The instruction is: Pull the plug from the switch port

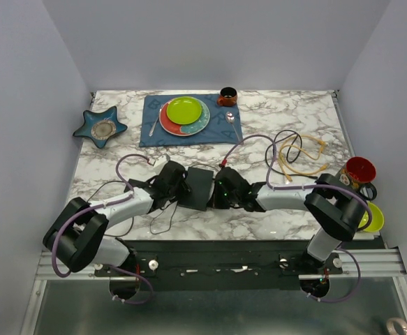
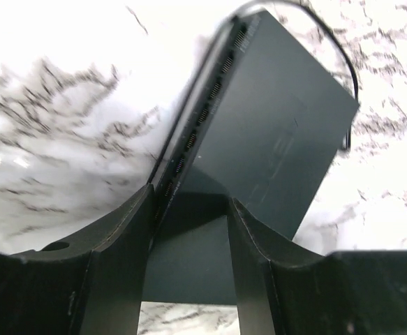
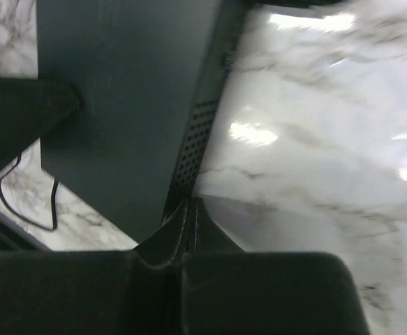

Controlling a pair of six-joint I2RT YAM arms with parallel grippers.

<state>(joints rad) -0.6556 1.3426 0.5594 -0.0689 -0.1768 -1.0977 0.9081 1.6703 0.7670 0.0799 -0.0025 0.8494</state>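
The switch (image 1: 199, 188), a flat matte-black box, lies between my two grippers near the table's front. In the left wrist view its row of sockets (image 2: 202, 115) runs along the left long edge. The near end of the switch (image 2: 259, 132) sits between my left gripper's (image 2: 191, 199) fingers, which are partly open. My right gripper (image 3: 191, 204) is shut with nothing in it, tips at the switch's perforated side (image 3: 193, 139). A black cable sits at the switch's far corner. I cannot tell whether it is in a socket.
A blue placemat (image 1: 151, 129) at the back carries a green plate (image 1: 183, 109), with a brown mug (image 1: 227, 95) beside it. A star-shaped dish (image 1: 101, 127) lies far left. Tan and black cables (image 1: 301, 155) coil at the right, near a red cup (image 1: 360, 169) and green bowl (image 1: 375, 218).
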